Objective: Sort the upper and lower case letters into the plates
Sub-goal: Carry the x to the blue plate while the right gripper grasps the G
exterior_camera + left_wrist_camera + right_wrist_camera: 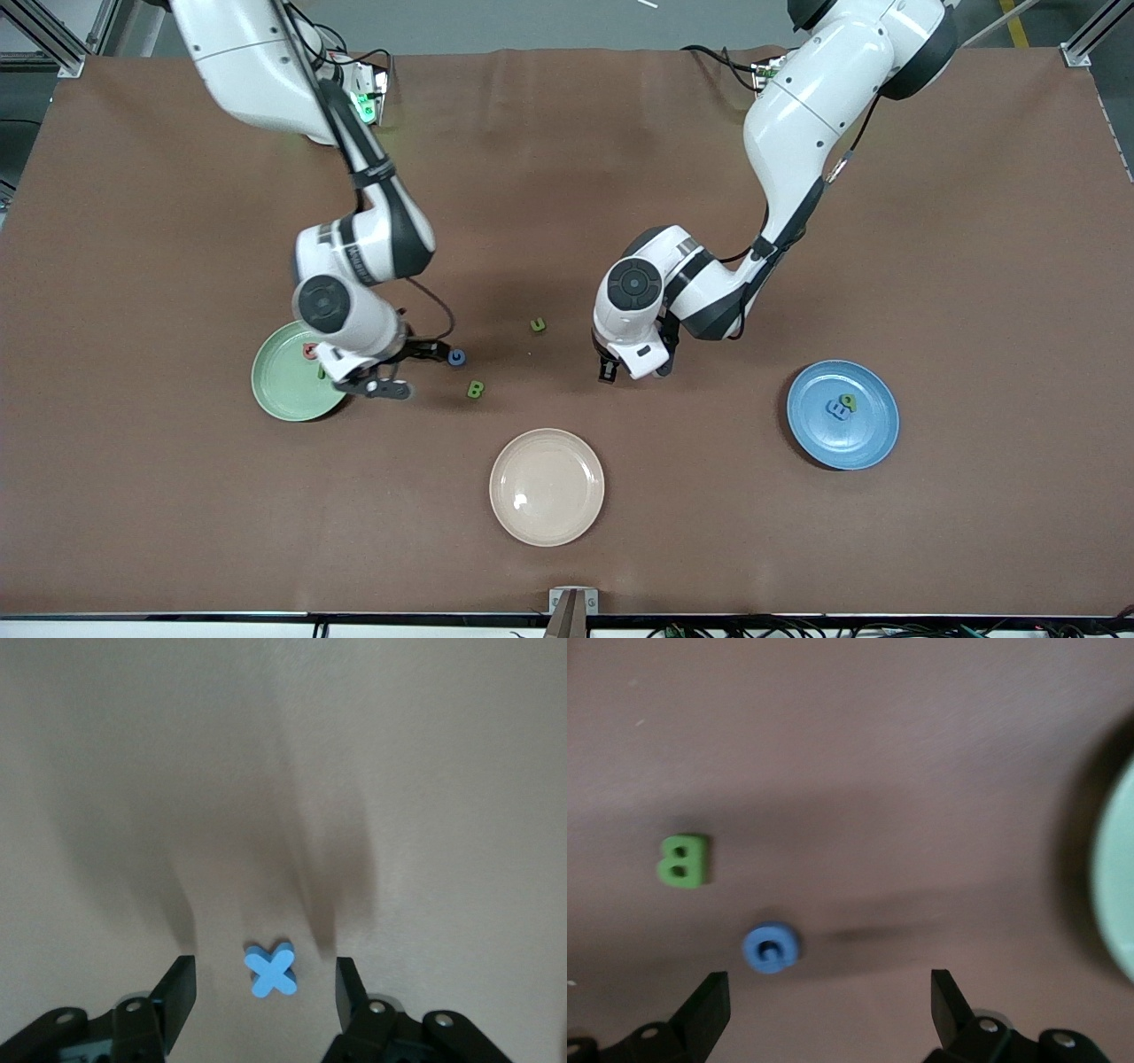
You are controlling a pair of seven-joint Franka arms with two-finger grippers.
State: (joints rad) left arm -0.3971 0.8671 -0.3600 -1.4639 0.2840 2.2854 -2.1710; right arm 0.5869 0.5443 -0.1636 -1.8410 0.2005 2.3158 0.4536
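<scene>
My left gripper (634,372) is open and low over the table, with a blue x (271,969) lying between its fingers (182,990); the x is hidden under the hand in the front view. My right gripper (415,369) is open and empty beside the pale green plate (279,399), which holds a red letter (310,351). A blue G (456,357) lies just off its fingertips and also shows in the right wrist view (771,947). A green B (476,389) and a green u (538,325) lie on the table. The blue plate (873,439) holds a blue letter (835,408) and a green letter (849,401).
A beige plate (547,486) sits nearer the front camera, between the two other plates. The green B (682,860) and the pale green plate's rim (1116,886) show in the right wrist view. The brown table (974,266) stretches toward the left arm's end.
</scene>
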